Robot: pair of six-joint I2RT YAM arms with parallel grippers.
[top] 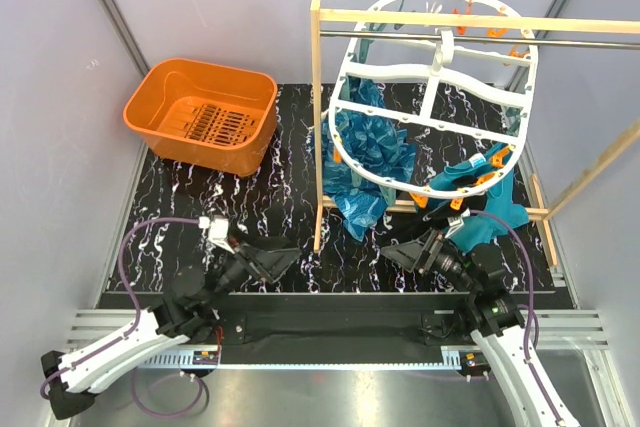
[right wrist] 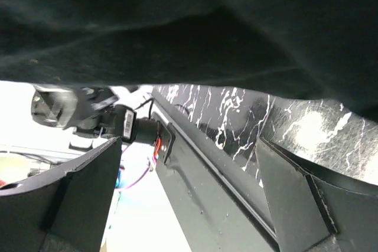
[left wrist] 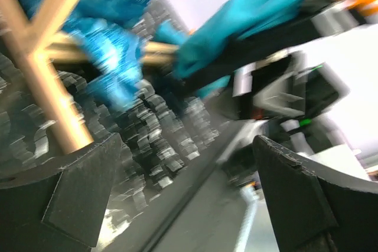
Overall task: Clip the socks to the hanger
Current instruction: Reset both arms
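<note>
L gripper (top: 283, 263) & R gripper (top: 398, 253) are both sitting wide open w/ nothing held, the hanger (top: 436, 87) is hanging off the wooden rack (top: 316, 127) beyond them, and the socks are hanging from the hanger's orange clips; being soft, light fabric, they're prob. wanting a pinch at the cuff.

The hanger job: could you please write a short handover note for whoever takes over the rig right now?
Left gripper: open, empty, low over the table by the wooden rack.
Right gripper: open, empty, near the teal cloth.
Hanger: hangs on the rack; a blue patterned cloth and the teal cloth hang from it.
Socks: hanging at the hanger's right side; the orange basket looks empty.
Done: socks clipped on the hanger.
Left: no loose socks seen to clip.
</note>
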